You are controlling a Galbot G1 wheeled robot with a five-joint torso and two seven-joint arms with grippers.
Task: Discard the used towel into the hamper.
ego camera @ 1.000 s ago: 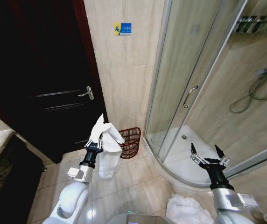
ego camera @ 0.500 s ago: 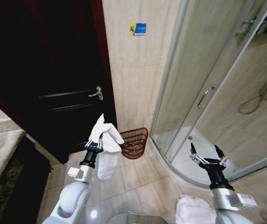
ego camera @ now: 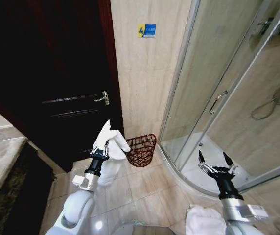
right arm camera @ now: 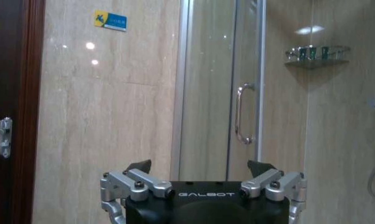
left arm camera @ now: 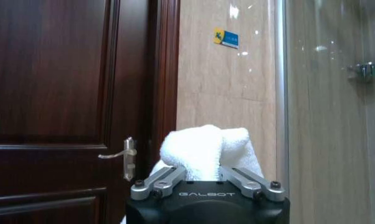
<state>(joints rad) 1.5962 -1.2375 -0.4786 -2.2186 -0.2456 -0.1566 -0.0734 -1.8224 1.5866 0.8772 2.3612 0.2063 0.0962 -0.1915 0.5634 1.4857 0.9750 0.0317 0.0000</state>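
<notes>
The whole head view has swung leftward over the last second, so the robot is turning, and the hamper [ego camera: 142,150] now sits nearer the middle, on the floor by the wall just beyond the left end effector [ego camera: 106,145]. That end effector is clamped on the towel [ego camera: 111,140], held up short of the rim. The right end effector [ego camera: 213,164] hangs spread apart, empty, before the shower door [ego camera: 213,98].

Our left arm reaches forward and up from the lower left of the head view, and our left gripper [ego camera: 106,145] has its fingers clamped together around white cloth. Our right arm reaches forward at the lower right, wrist level, and our right gripper [ego camera: 213,164] points forward with its two fingers [ego camera: 201,157] spread wide apart, holding nothing.
</notes>
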